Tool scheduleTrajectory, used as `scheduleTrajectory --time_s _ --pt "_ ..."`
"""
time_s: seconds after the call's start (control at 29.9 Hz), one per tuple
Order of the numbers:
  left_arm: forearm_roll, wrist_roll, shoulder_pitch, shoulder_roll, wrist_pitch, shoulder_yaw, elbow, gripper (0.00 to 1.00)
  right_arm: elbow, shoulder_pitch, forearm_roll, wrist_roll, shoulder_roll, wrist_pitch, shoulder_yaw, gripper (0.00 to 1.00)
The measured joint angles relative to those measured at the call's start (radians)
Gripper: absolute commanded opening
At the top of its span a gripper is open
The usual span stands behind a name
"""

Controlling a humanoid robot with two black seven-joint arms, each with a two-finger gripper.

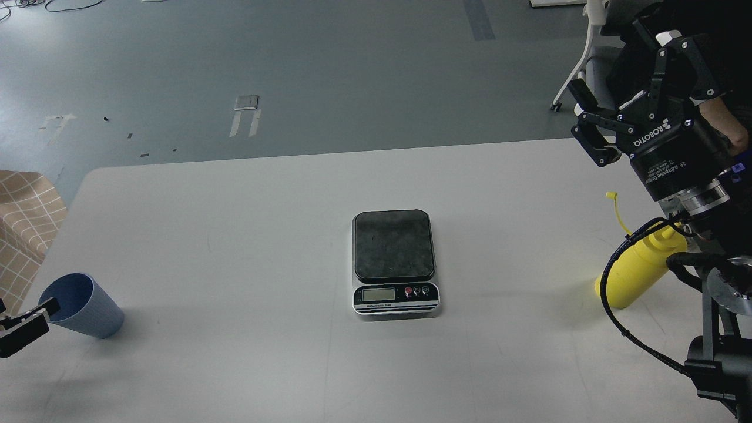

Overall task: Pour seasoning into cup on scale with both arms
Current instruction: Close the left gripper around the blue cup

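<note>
The scale [395, 263] lies at the table's middle, its black platform bare. The light blue cup [88, 308] stands at the table's far left. My left gripper [36, 322] shows only its fingertips at the left edge; one finger [48, 308] is inside the rim, the other outside, close together on the cup's wall. The yellow seasoning bottle [634, 273] stands at the right, partly hidden by a cable and my right arm, its tethered cap [612, 197] sticking up. My right gripper [625, 88] is open and empty, raised above and behind the bottle.
The white table [235, 235] ends at a far edge with grey floor beyond. A checked cloth [23, 223] lies off the table's left side. A white chair frame [578, 59] stands at the far right. A black cable [617, 329] loops beside the bottle.
</note>
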Motion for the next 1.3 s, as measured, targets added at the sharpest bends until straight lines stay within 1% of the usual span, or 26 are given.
scheduleTrajectory --time_s 0.47,0.8,0.84,0.87,1.0,1.04,1.07,1.1,1.2,1.24,1.3 --pt "0.009 0.0 -0.016 -0.005 0.0 -0.001 0.009 0.98 0.0 -0.002 -0.001 0.0 -0.004 0.0 0.004 1.0" --pt "0.063 0.0 -0.089 -0.086 -0.007 0.0 0.036 0.96 -0.003 -0.002 -0.001 0.0 -0.009 0.0 0.006 1.0" --pt "0.065 0.0 -0.09 -0.088 -0.008 0.0 0.037 0.93 -0.003 -0.002 -0.001 0.0 -0.01 0.0 0.006 1.0" --pt "0.066 0.0 -0.091 -0.089 -0.009 0.0 0.038 0.88 -0.004 -0.002 -0.001 0.0 -0.011 0.0 0.006 1.0" --pt "0.066 0.0 -0.095 -0.09 -0.012 0.019 0.041 0.76 -0.006 -0.002 -0.001 0.001 -0.017 0.0 0.006 1.0" --pt "0.066 0.0 -0.098 -0.089 -0.012 0.027 0.044 0.67 -0.006 -0.002 -0.001 0.001 -0.018 0.0 0.006 1.0" --pt "0.067 0.0 -0.102 -0.087 -0.012 0.033 0.046 0.61 -0.006 -0.002 -0.001 0.001 -0.018 0.0 0.006 1.0" --pt "0.067 0.0 -0.106 -0.085 -0.012 0.038 0.049 0.5 -0.006 -0.002 -0.001 0.001 -0.018 0.0 0.006 1.0" --pt "0.068 0.0 -0.113 -0.084 -0.012 0.044 0.054 0.36 -0.006 -0.002 -0.001 0.002 -0.018 0.0 0.006 1.0" --pt "0.068 0.0 -0.114 -0.084 -0.012 0.044 0.057 0.28 -0.006 -0.002 -0.001 0.002 -0.018 0.0 0.006 1.0" --pt "0.07 0.0 -0.115 -0.084 -0.012 0.044 0.06 0.22 -0.006 -0.002 -0.001 0.002 -0.019 0.0 0.006 1.0"
